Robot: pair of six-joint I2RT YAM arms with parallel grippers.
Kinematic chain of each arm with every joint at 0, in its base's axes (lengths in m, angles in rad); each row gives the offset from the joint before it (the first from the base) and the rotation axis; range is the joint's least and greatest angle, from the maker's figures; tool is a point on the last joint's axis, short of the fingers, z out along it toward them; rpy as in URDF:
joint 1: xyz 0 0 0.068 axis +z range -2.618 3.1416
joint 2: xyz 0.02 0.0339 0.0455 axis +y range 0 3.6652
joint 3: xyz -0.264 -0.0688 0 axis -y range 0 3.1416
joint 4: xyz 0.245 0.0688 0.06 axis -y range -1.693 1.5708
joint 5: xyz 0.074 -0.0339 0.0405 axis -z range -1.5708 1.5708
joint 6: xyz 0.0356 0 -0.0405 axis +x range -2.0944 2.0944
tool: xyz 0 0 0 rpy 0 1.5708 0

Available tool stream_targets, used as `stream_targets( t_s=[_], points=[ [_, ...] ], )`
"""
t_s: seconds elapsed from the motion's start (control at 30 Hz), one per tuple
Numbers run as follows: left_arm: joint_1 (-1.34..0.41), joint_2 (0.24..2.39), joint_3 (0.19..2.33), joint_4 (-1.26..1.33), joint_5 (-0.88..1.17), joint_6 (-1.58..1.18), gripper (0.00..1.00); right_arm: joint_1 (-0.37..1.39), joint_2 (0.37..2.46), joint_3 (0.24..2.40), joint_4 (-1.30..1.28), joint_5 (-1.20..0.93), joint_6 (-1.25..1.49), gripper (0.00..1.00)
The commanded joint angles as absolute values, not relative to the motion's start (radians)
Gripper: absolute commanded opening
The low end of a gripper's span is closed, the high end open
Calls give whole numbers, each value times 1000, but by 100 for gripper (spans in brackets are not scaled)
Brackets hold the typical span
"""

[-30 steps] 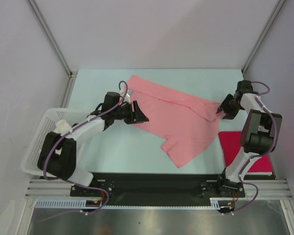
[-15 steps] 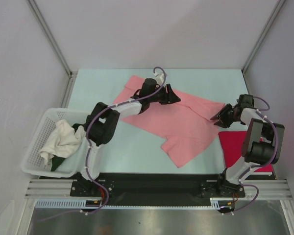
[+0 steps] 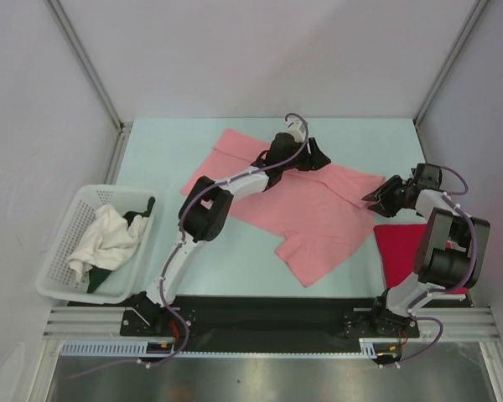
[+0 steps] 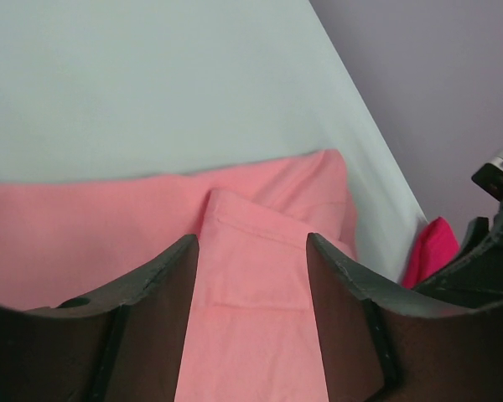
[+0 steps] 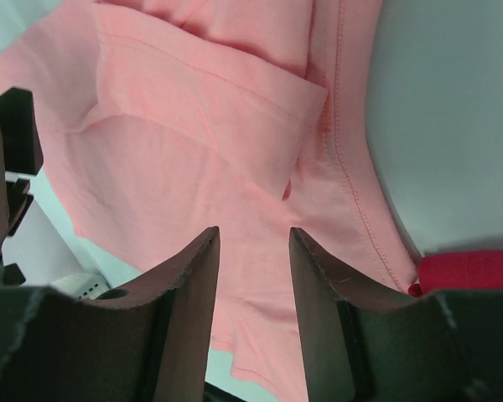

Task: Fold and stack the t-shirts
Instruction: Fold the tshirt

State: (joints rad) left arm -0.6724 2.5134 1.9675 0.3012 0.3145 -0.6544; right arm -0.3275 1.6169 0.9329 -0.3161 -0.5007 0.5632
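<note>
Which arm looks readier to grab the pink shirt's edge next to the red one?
Likely the right arm. The right claw, open, sits at that edge of the pink shirt, beside the red shirt. The left claw, also open, is over the shirt's far middle.

Setting: robotics lab test cell. Pale mint tabletop (image 3: 163, 151) boxed in by plain grey panel walls (image 3: 260, 59) on aluminium frame posts (image 3: 84, 63). At the tabletop's near edge: black mounting plate (image 3: 260, 310) carrying the left arm base (image 3: 142, 308) and right arm base (image 3: 387, 322), both cabled, then aluminium rails (image 3: 268, 337) and a slotted cable duct (image 3: 96, 347).
</note>
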Motion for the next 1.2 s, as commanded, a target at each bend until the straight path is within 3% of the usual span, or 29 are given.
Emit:
stream_targets(
  t_s=[0.0,0.37,0.8,1.17],
  points=[
    [-676,2568,2081,287,273,-647,60,-331,1603,925,-270,-541,586,44],
    [-683,2675,2209,224,268,-738,59,-333,1623,893,-216,-557,627,44],
    [-692,2675,2181,181,327,-857,56,-345,1620,851,-172,-583,667,44],
    [-693,2669,2163,169,356,-848,46,-347,1629,822,-123,-584,715,43]
  ],
)
